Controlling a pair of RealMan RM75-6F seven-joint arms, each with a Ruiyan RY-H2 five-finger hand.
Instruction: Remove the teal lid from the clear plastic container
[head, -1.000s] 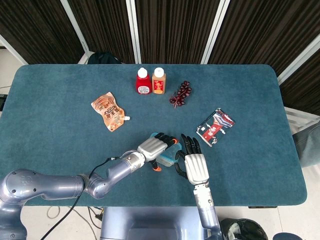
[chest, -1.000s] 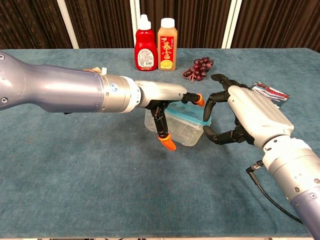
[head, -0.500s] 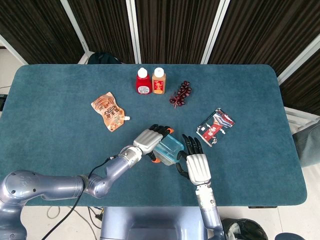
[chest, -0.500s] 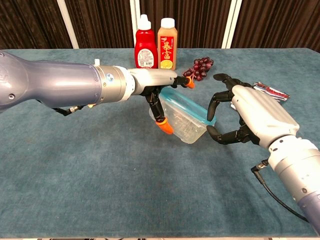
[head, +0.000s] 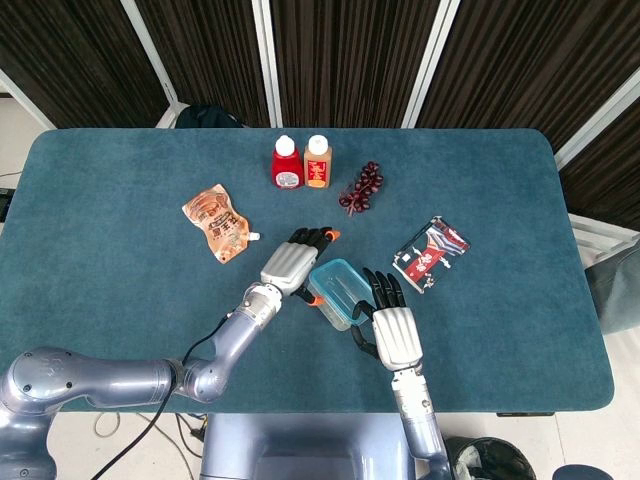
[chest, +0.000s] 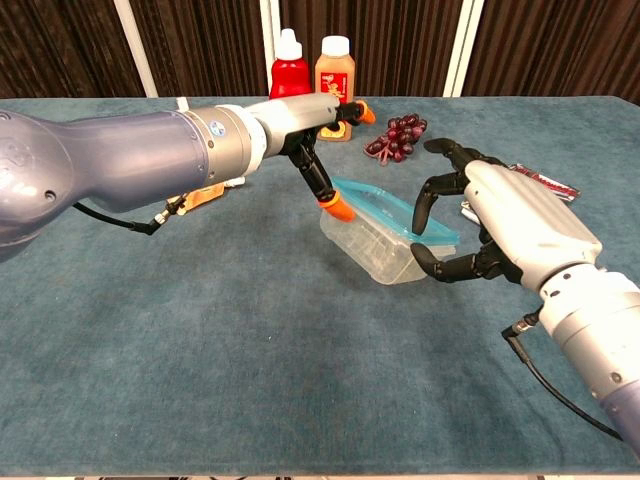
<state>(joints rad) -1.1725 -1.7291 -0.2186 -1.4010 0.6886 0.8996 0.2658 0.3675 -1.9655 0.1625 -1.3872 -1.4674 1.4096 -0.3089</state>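
Shifted up and away from the near edge since a second ago: clear plastic container (chest: 375, 247) now tipped, lifted at its left end, sitting at centre frame in the chest view and just below centre in the head view. Teal lid (chest: 398, 212) still seated on top, not yet off.

Left hand (head: 291, 262) reaching in from the left, one orange-tipped finger (chest: 334, 206) against the container's upper left corner, the other fingers extended toward the top of the frame. Holding or only propping: cannot tell. Right hand (chest: 500, 225) at the container's right end, fingers curled into a claw around the lid's edge; contact likely, firm grip not confirmed from either view.

Risks, as judged: a thin hold on the left corner, so the tilted container may slip and drop back onto the blue table (head: 120, 200). Pull on the lid without a solid counter-hold likely to drag the whole box rather than unseat the lid. Grapes (head: 362, 187) and snack packet (head: 430, 252) close enough to get knocked.
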